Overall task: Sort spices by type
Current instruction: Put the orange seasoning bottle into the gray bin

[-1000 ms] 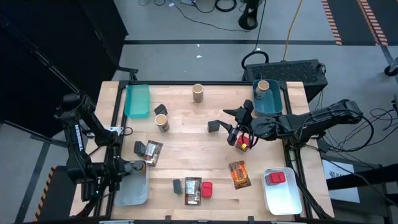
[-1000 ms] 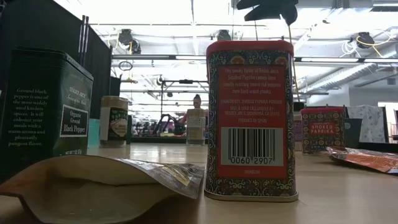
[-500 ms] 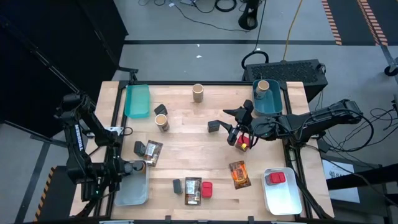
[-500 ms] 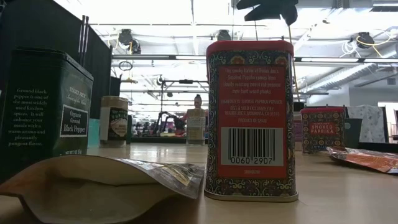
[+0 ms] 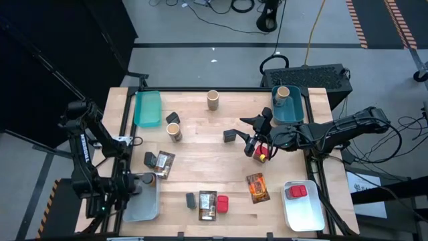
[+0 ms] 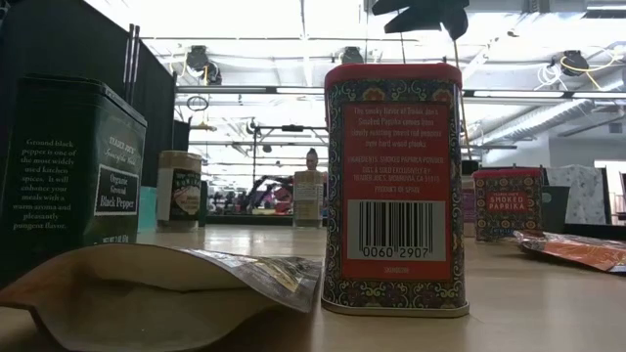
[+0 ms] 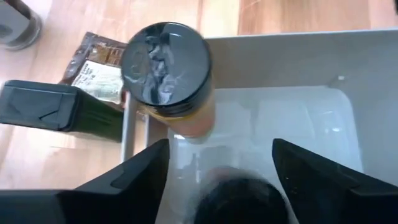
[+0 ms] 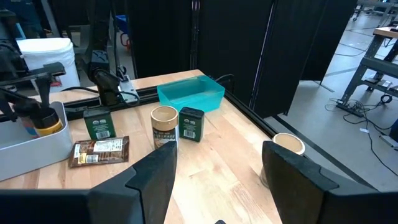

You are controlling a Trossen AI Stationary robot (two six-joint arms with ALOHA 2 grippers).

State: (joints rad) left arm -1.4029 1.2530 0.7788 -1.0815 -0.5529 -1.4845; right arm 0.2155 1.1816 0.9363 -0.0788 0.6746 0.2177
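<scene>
Wood worktop (image 5: 200, 150), viewed from above.

Left arm: at the worktop's front-left corner. Left tool (image 7: 219, 146) hangs over the white bin (image 5: 142, 204) there, fingers (image 7: 146, 168) spread wide, a black-lidded jar between them.

Right arm: reaches in from the worktop's right edge. Right tool (image 5: 257, 143) is over the worktop right of centre. A red and yellow item (image 5: 260, 154) shows just under it. Grip state: empty.

Bins: teal bin (image 5: 147, 110) at the rear-left corner. Second teal bin (image 5: 291, 112) at the rear-right corner, one cylinder (image 5: 283, 92) upright inside. Second white bin (image 5: 302, 214) at the front-right corner, one red tin (image 5: 296, 192) inside.

Packets, lying flat: one (image 5: 164, 164) left of centre, one (image 5: 207, 204) at the front edge, one (image 5: 257, 187) front right of centre.

Cylinders on the worktop: one (image 5: 212, 100) near the rear edge, one (image 5: 174, 132) left of centre.

Dark tins: (image 5: 172, 118), (image 5: 150, 159), (image 5: 230, 136), (image 5: 191, 199).

Red tin (image 5: 222, 203) stands just beside the front packet.

Another jar, black lid, orange contents: upright in a corner of the front-left white bin, clear of the left tool.
</scene>
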